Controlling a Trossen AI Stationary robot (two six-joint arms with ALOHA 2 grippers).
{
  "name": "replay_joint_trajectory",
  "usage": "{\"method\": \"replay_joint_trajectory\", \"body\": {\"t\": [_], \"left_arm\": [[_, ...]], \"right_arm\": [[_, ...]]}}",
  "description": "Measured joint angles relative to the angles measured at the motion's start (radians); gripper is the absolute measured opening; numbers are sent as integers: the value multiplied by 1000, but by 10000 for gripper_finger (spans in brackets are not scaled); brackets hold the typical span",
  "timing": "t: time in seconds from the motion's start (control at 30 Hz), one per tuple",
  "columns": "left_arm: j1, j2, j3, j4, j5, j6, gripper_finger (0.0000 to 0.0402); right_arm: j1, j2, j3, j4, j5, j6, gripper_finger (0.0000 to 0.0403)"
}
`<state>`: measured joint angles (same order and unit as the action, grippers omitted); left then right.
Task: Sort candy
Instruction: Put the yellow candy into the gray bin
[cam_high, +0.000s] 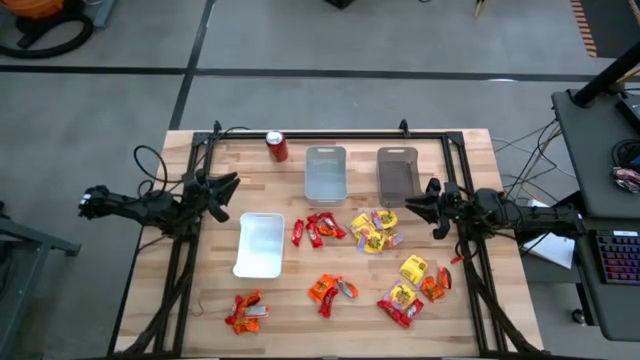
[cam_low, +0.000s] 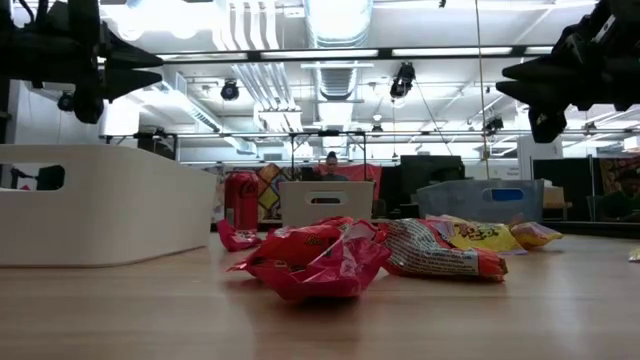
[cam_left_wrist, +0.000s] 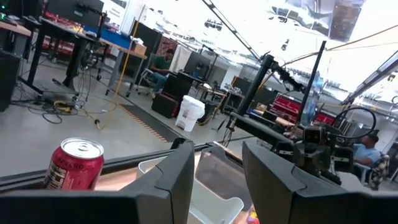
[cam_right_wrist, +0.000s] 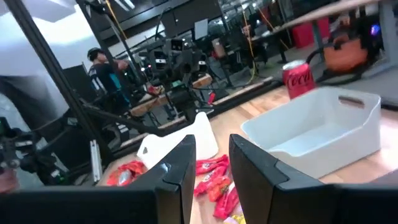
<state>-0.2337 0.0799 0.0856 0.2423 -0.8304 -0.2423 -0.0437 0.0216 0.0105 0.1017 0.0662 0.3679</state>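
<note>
Candy packets lie loose on the wooden table: red ones (cam_high: 315, 230) and yellow ones (cam_high: 373, 230) at the middle, orange ones (cam_high: 330, 290) nearer the front, a mixed heap (cam_high: 410, 285) at the front right and a small pile (cam_high: 245, 312) at the front left. In the low view a red packet (cam_low: 320, 262) lies closest. My left gripper (cam_high: 228, 190) hovers level above the table's left side, open and empty (cam_left_wrist: 217, 152). My right gripper (cam_high: 428, 203) hovers level above the right side, open by a narrow gap and empty (cam_right_wrist: 212, 146). Each points toward the middle.
A white tray (cam_high: 260, 245) lies left of the middle. A clear tray (cam_high: 326, 172) and a dark grey tray (cam_high: 397, 172) stand side by side at the back. A red soda can (cam_high: 277, 146) stands upright at the back left. A black frame (cam_high: 330, 133) runs along the table's far edge.
</note>
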Motion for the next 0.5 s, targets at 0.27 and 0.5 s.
{"method": "replay_joint_trajectory", "body": {"t": [0.27, 0.5], "left_arm": [[0, 80, -2, 145, 165, -37, 121], [0, 270, -3, 454, 228, 77, 121]], "right_arm": [[10, 47, 3, 74, 32, 84, 88], [57, 204, 36, 61, 29, 223, 70]]}}
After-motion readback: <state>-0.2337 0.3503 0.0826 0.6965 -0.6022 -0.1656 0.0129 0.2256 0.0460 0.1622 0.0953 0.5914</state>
